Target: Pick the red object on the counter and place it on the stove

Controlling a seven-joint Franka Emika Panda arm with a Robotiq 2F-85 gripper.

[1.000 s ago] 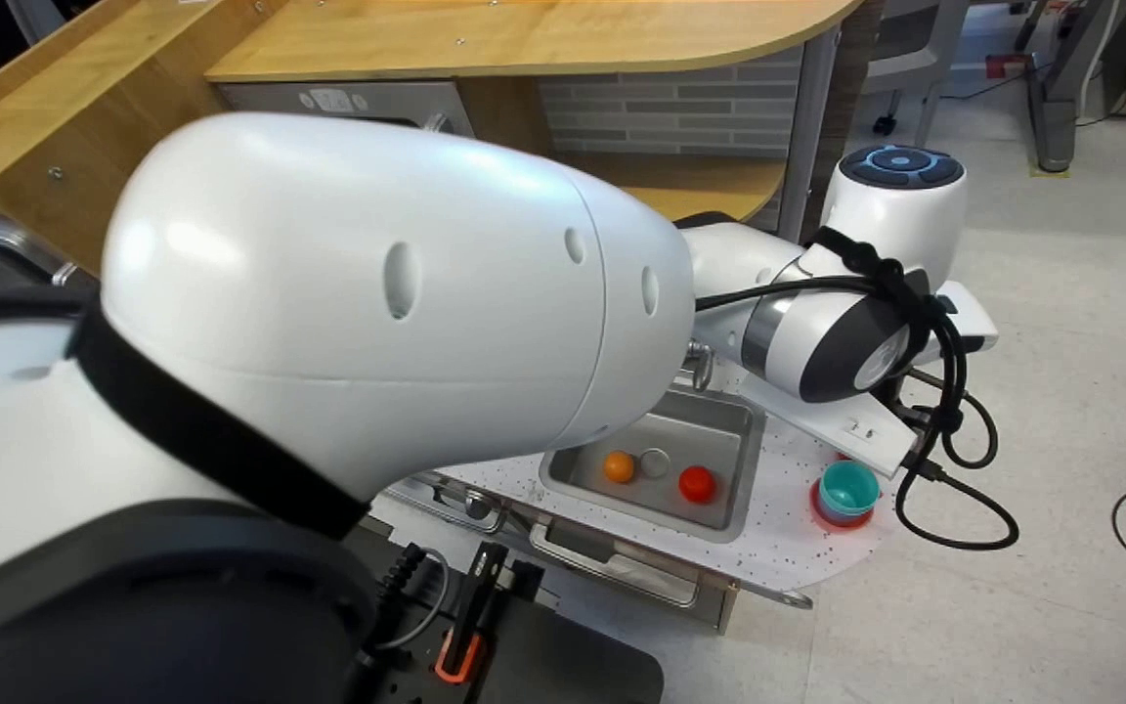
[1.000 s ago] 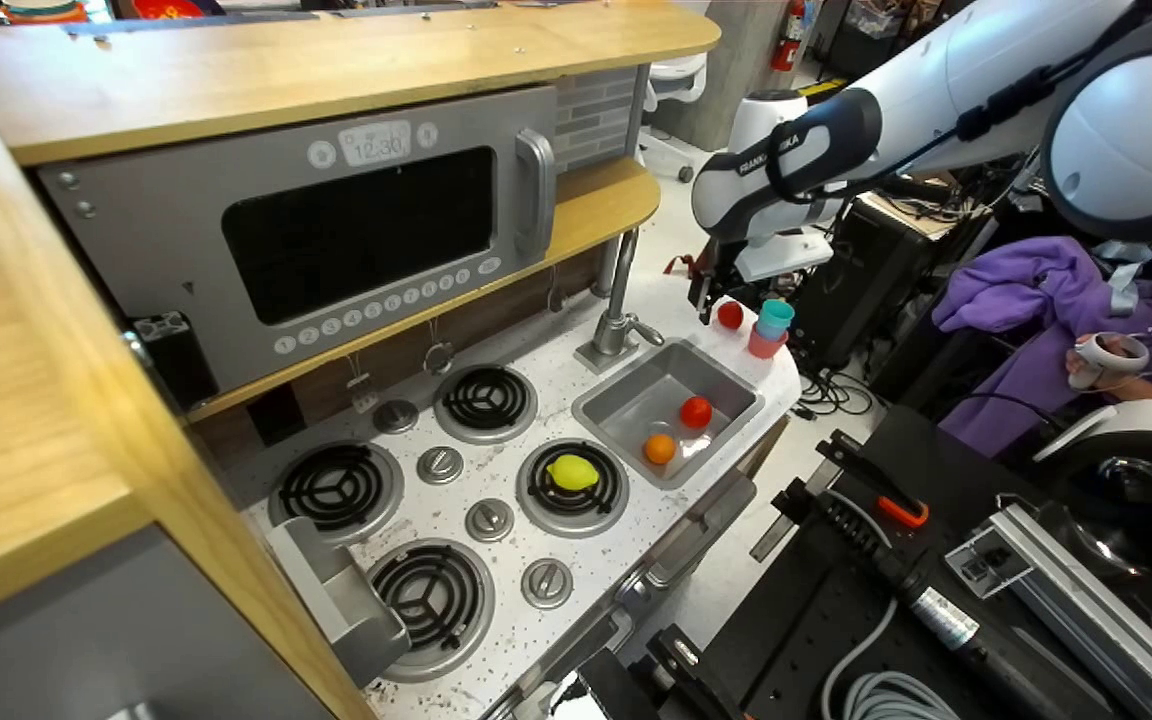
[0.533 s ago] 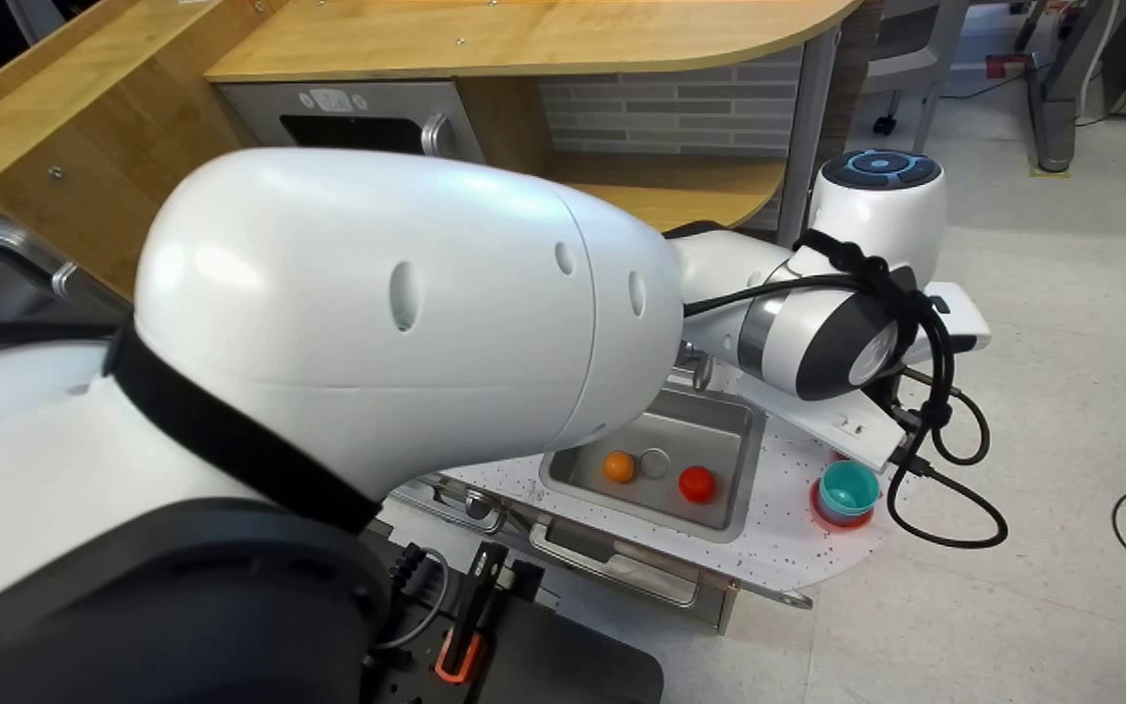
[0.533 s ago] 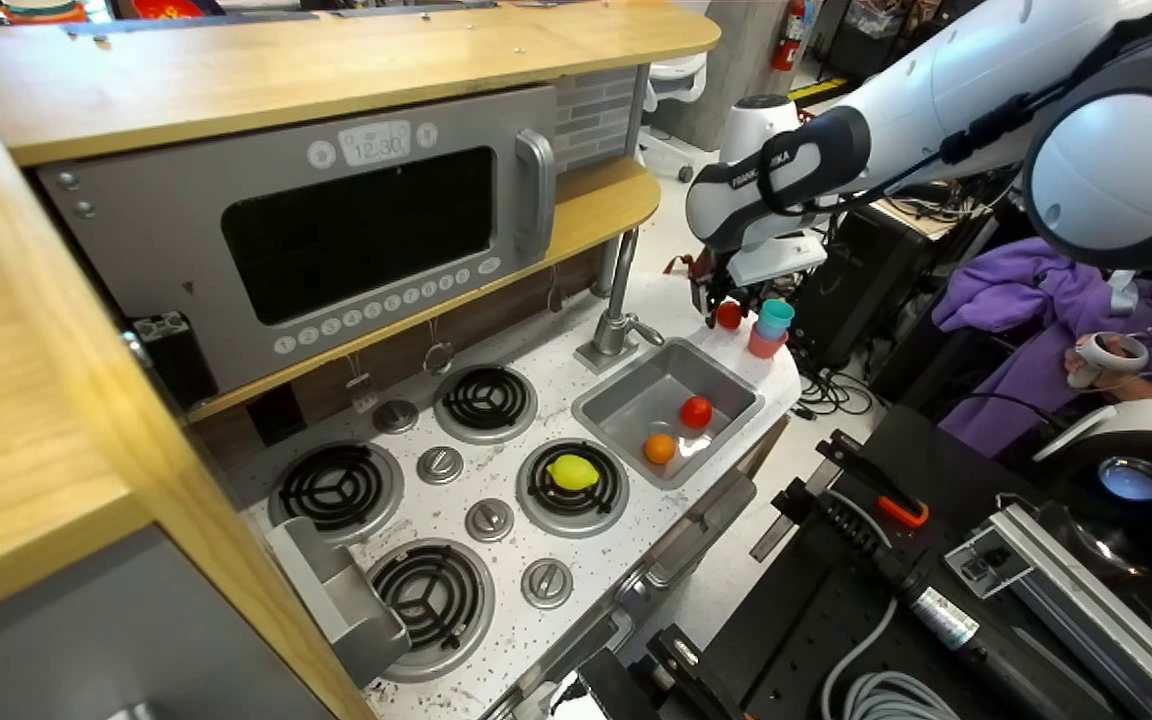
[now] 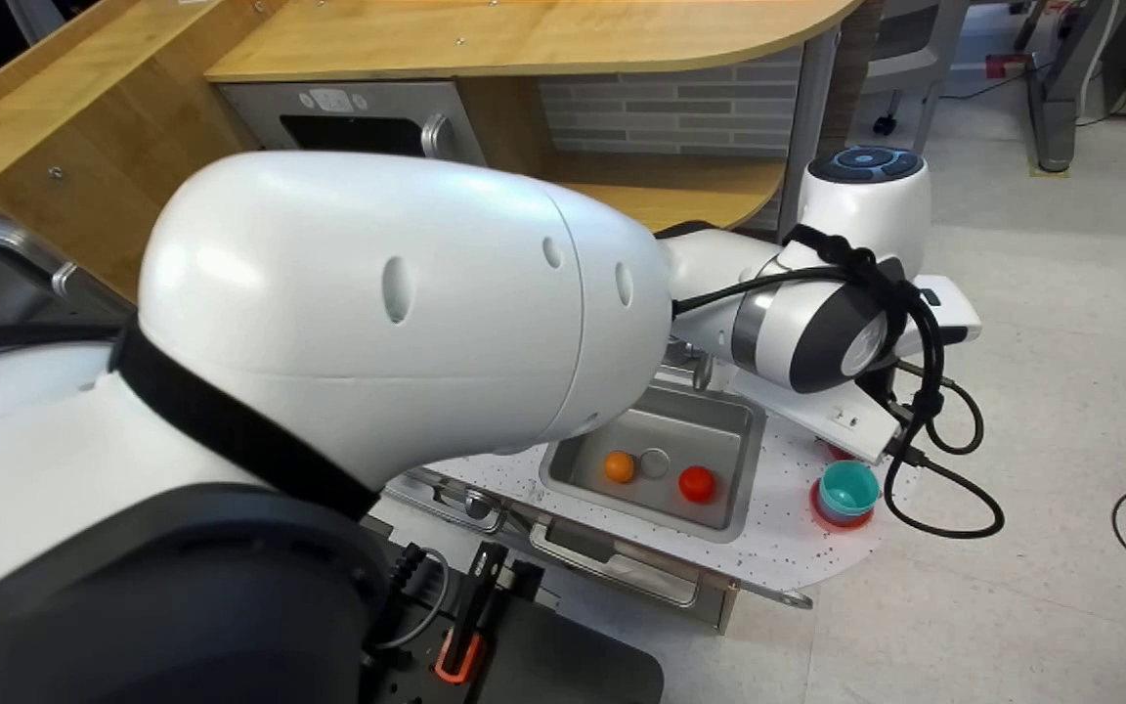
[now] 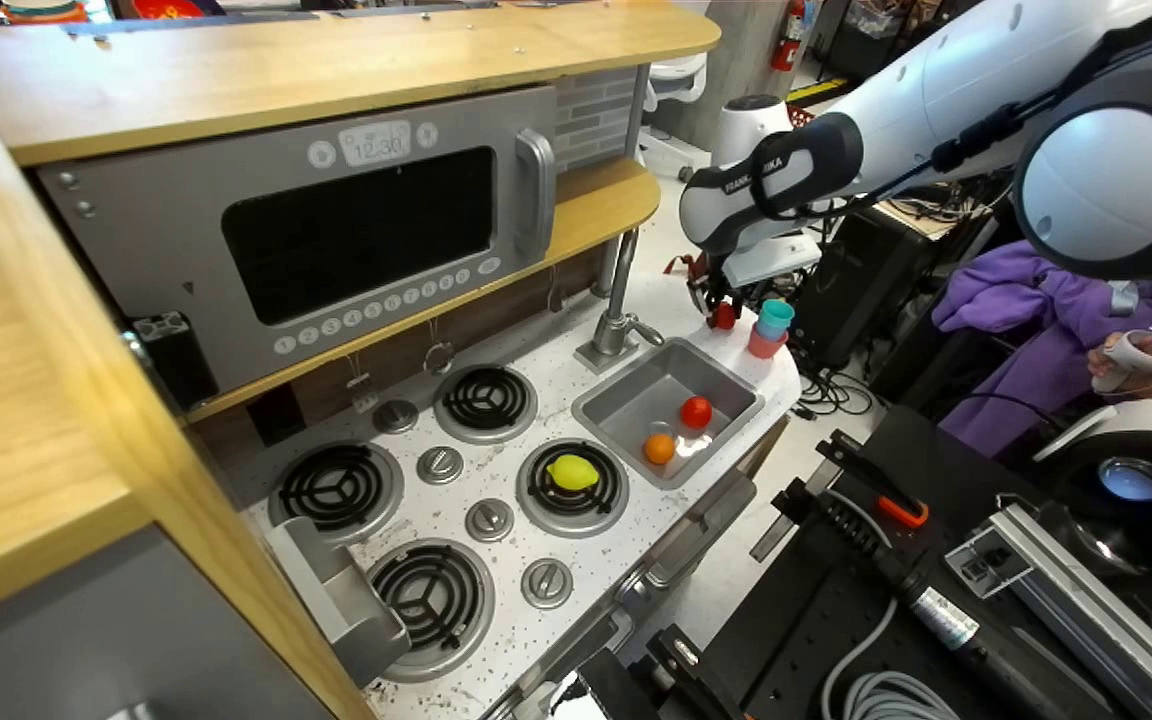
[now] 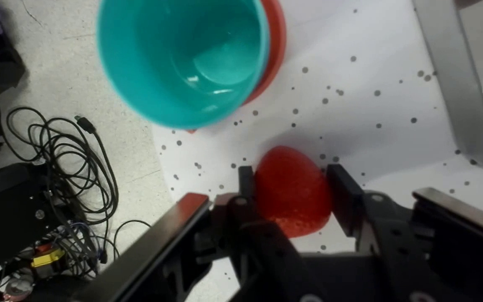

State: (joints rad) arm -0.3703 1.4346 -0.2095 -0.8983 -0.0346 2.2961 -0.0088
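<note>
The small, roundish red object [image 7: 292, 197] sits between both finger pads [image 7: 344, 193] in the wrist view. My gripper [image 7: 292, 178] is shut on it, with a pad against each side. Beneath is the speckled white counter [image 7: 375, 109]; whether the object still touches it I cannot tell. In an exterior view the red object [image 6: 724, 317] shows at the counter's rounded end, partly covered by the fingers. The arm hides most of it in an exterior view, leaving a red sliver [image 5: 839, 453]. The stove [image 6: 484, 475], with several black burners, lies beyond the sink, a yellow lemon [image 6: 573, 473] on one burner.
Close beside the held object stands a teal cup [image 7: 183, 63] stacked in a red one [image 6: 766, 346]. The grey sink [image 6: 596, 408] holds a red ball [image 6: 696, 412] and an orange one [image 6: 659, 449]. A faucet [image 6: 616, 335] rises behind it; the microwave [image 6: 186, 290] overhangs the stove's back.
The fingers have come together around the red object. Hand and object have shifted slightly away from the stacked cups, leftward in an exterior view. Cups, lemon and the sink's contents stay put.
</note>
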